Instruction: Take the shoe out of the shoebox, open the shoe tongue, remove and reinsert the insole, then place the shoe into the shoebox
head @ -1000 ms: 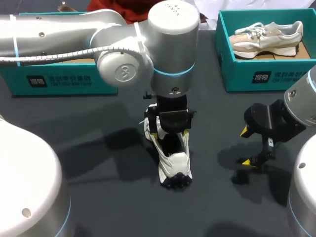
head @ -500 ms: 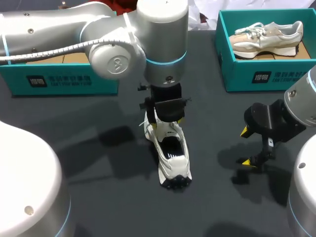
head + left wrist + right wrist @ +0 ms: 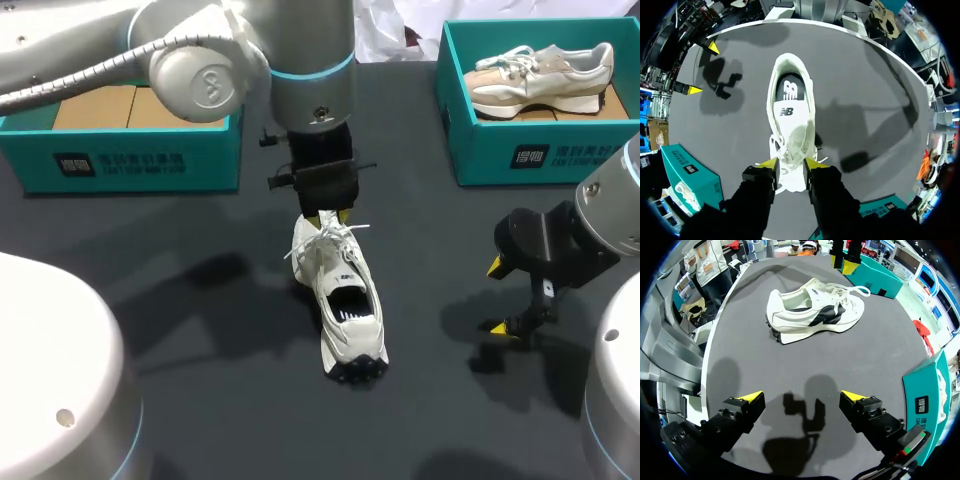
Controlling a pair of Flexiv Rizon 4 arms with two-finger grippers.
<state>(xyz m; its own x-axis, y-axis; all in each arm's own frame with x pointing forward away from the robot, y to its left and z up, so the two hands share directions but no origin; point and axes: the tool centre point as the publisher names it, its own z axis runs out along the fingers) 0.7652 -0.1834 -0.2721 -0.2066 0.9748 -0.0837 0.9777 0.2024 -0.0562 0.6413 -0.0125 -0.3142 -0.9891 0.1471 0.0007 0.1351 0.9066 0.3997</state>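
A white shoe (image 3: 345, 300) (image 3: 790, 115) (image 3: 812, 315) lies on the dark table, heel toward me and toe toward the far side, with its black insole showing in the opening. My left gripper (image 3: 327, 215) (image 3: 790, 164) is at the shoe's toe end. Its fingers stand narrow and are closing above the laced front. My right gripper (image 3: 503, 297) (image 3: 802, 397) hangs wide open to the right of the shoe, with nothing between its fingers. An open teal shoebox (image 3: 120, 160) with a bare cardboard floor stands at the back left.
A second teal shoebox (image 3: 520, 150) at the back right holds a beige shoe (image 3: 540, 75). My left arm's big silver joints hang over the back middle of the table. Bare table lies between the white shoe and my right gripper.
My left gripper has drawn back from over the shoe's opening to its toe end, and its fingers have closed in. The opening and tongue now show. The right arm has kept still.
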